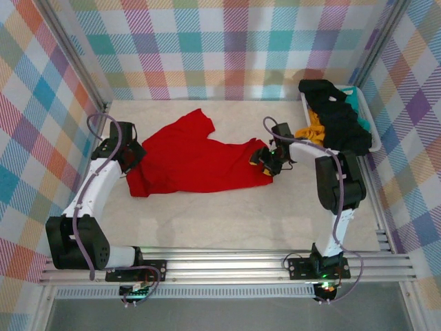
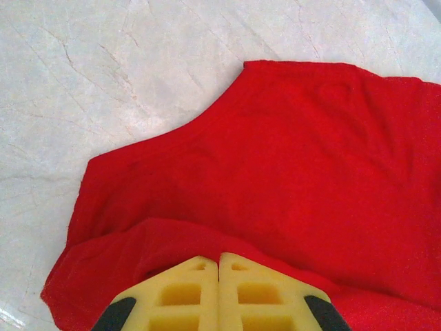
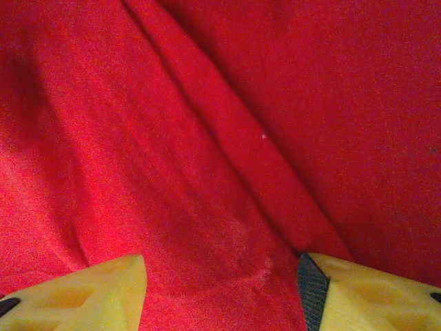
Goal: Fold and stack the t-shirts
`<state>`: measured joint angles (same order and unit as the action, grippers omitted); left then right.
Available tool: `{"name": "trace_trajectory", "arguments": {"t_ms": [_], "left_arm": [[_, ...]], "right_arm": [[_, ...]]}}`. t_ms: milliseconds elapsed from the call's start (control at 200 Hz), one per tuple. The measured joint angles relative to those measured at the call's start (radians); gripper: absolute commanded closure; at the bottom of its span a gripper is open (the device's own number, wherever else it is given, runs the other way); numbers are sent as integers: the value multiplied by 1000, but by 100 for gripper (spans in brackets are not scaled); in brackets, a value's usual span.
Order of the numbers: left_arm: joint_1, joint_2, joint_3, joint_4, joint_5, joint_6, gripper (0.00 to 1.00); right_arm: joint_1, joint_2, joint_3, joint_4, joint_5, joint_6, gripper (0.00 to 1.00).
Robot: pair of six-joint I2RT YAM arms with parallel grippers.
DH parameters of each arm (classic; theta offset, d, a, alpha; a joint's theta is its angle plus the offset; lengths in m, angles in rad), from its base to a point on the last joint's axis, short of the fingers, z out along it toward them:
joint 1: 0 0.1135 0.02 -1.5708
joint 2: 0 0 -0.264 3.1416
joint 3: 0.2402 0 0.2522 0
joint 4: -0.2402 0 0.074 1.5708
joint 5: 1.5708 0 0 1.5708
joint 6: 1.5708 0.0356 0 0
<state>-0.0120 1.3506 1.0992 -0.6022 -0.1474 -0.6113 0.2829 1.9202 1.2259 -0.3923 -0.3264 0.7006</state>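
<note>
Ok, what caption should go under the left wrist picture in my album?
Left claw shut and empty above the red t-shirt on the pale table.

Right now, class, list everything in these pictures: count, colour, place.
table: one, pale marbled, under everything
walls: three, pastel plaid, around the table
rails: several, silver, near edge
basket: one, white, far right
red t-shirt: one, bright red, spread rumpled on the table, left of centre
black t-shirts: count unclear, black, heaped in the basket
orange-yellow t-shirt: at least one, orange-yellow, at the basket's near-left edge
left claw: one, yellow, shut and empty above the red t-shirt's left edge
right claw: one, yellow, open over the red t-shirt's right edge
</note>
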Motion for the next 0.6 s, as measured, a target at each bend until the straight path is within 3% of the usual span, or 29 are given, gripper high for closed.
{"name": "trace_trajectory", "arguments": {"t_ms": [600], "left_arm": [[0,0,0,-1,7,3,100]], "right_arm": [[2,14,21,21,12,-74,43]]}}
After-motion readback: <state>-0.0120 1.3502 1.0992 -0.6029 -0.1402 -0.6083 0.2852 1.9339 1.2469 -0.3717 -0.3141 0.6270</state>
